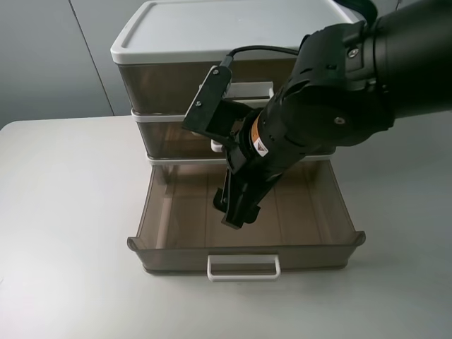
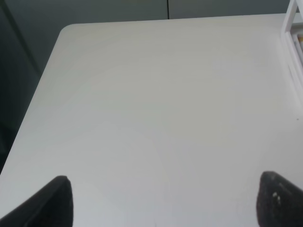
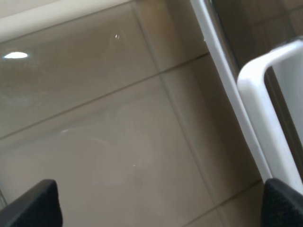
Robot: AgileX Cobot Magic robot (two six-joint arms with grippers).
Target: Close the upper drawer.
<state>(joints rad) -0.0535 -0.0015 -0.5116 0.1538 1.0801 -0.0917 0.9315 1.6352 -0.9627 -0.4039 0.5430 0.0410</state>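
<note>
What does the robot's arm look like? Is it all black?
Mostly black. The right arm is chunky with rounded joints, a black cable looping on top, and a small orange-and-white sticker. Its gripper is black too.

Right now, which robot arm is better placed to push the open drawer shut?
The right one. Its gripper hangs over the open drawer, not far from the white handle. The left gripper only faces bare table.
</note>
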